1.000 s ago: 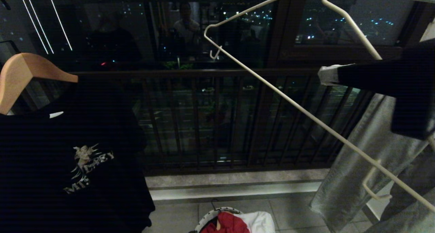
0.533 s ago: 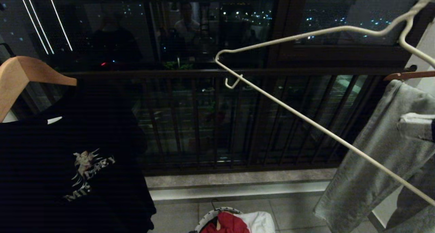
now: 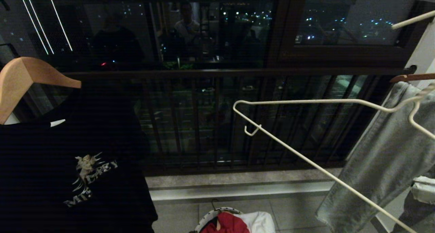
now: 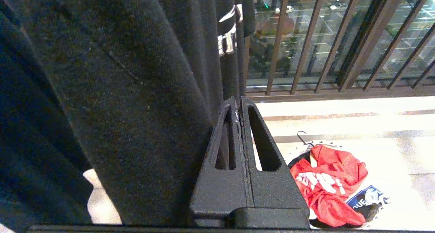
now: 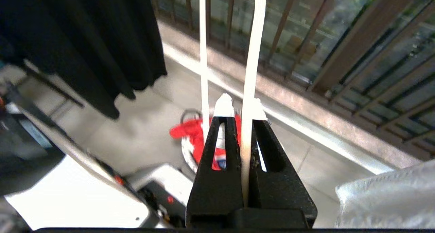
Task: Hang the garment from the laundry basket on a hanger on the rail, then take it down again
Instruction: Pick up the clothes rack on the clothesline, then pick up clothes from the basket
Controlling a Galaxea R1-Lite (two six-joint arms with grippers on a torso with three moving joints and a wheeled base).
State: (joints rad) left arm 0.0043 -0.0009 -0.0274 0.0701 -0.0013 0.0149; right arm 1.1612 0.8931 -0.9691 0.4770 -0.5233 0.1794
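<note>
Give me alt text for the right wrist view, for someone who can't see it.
The right gripper is shut on a thin white wire hanger, clamping one of its wires between white-tipped fingers. On the tiled floor beyond sits the laundry basket with the red garment in it, with a black T-shirt to one side and a dark railing behind.

One white wire hanger [image 3: 306, 161], two wooden hangers [image 3: 23, 76], one black T-shirt [image 3: 68, 165], one basket [image 3: 207, 219], perhaps two garments inside.
</note>
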